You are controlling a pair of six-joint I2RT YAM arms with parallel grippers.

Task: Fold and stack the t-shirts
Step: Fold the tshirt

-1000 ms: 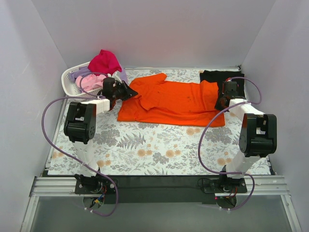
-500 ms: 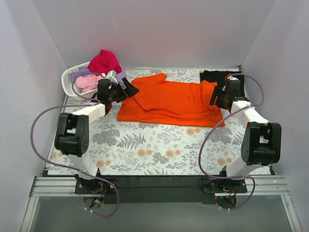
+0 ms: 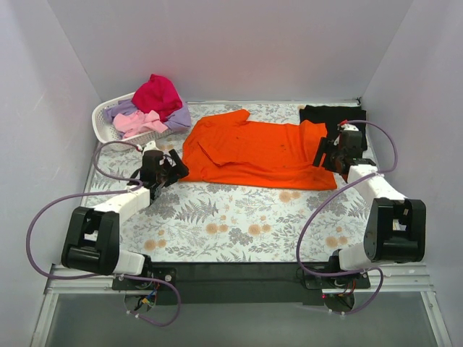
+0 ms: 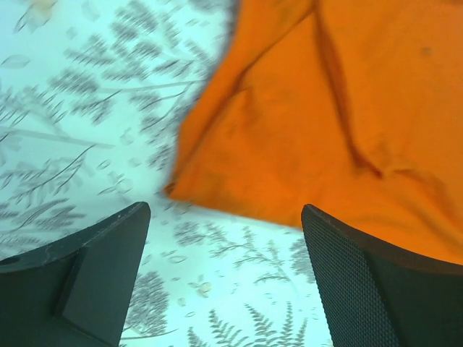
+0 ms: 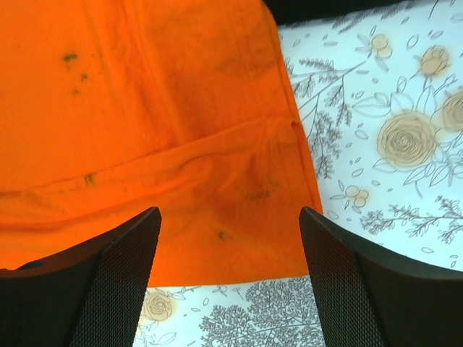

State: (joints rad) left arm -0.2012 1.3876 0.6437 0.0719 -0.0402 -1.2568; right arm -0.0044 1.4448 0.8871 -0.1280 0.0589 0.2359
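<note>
1. the grey floral-patterned cloth surface lies bare along its near part.
2. the left pincer is low over the surface, fingers apart and holding nothing, just before the near-left corner of the bright orange short-sleeved t-shirt.
3. the right pincer hangs over the shirt's near-right corner, fingers apart.
4. the orange shirt lies partly folded over across the middle.
5. a black t-shirt lies at the far right corner.
6. far left, a white slotted plastic basket holds magenta, pink and lavender shirts.
</note>
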